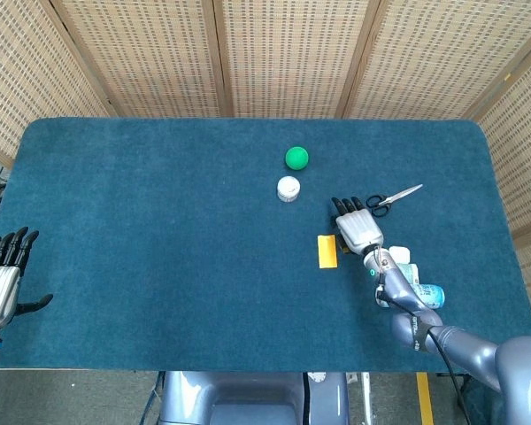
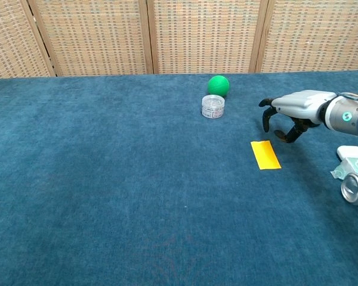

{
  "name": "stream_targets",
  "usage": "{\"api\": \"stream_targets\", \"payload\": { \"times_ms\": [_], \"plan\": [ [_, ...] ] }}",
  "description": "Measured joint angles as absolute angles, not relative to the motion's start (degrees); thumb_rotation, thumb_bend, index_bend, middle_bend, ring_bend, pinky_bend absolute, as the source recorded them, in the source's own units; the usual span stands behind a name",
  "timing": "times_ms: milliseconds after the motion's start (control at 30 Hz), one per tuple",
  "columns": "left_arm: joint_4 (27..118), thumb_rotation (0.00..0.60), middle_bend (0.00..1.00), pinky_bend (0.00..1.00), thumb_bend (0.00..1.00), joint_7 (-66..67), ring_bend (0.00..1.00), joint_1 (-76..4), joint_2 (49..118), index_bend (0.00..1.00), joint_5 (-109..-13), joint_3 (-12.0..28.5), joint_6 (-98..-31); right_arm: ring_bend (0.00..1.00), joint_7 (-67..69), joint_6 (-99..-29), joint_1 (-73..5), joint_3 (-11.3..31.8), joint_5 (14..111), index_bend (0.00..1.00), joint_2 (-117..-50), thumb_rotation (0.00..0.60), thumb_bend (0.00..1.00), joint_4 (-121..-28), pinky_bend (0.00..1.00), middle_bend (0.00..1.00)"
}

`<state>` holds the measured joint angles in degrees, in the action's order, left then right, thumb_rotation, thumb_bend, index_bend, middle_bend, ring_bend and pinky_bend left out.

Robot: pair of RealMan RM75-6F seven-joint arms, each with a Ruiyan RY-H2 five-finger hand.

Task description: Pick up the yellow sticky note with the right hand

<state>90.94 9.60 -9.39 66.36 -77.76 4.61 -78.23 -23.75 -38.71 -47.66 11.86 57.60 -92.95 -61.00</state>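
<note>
Overhead, right hand [image 1: 357, 230] stretched over the blue bench [image 1: 159, 230], back of the hand turned up, dark fingers [image 1: 343, 205] pointing toward the far edge, forearm trailing back toward the near right corner. Seen from the chest view, same right hand [image 2: 295, 110] raised above the cloth, palm down, fingers [image 2: 266, 117] apart and curled downward, holding nothing.

Just beside it, yellow sticky note [image 1: 327, 251] flat on the bench, toward the robot's left of the hand and slightly nearer the robot than the fingertips. In the chest view, yellow sticky note [image 2: 265, 155] below and to the left of the curled fingers, clear of them, not touched.

Note a narrow rectangle, long axis running near to far across the bench, tilted only slightly in the chest view, far end leaning a little left.

Further off, green ball [image 1: 296, 158] and small white jar [image 1: 288, 188] close together beyond the note; scissors [image 1: 395, 197] lying on the cloth just right of the hand. Near the right forearm, a can [image 2: 355, 187] on its side and a white object [image 2: 353, 153] beside it.

At the near left edge, left hand [image 1: 2, 274] held level with the bench side, fingers straight and spread, empty.
</note>
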Motion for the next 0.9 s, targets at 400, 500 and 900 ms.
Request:
{"api": "stream_targets", "payload": {
  "times_ms": [400,500,900],
  "plan": [
    [90.87,0.6,0.0,0.0,0.0,9.29,0.0,-9.59,66.24,0.0,-77.43,4.65,-77.94,0.0,-27.44,-38.37,-48.95,10.39,53.94,0.34,-93.16,0.6,0.65,-61.81,0.0,0.0],
    [90.9,0.6,0.0,0.0,0.0,9.39,0.0,-9.64,66.27,0.0,-77.42,4.59,-77.85,0.0,-27.86,-38.19,-49.21,9.95,53.33,0.35,-92.76,0.6,0.66,-62.74,0.0,0.0],
    [90.91,0.6,0.0,0.0,0.0,9.71,0.0,-9.76,66.42,0.0,-77.2,4.5,-77.76,0.0,-26.94,-35.55,-50.18,8.73,51.39,0.48,-89.95,0.6,0.75,-67.14,0.0,0.0]
  ]
}}
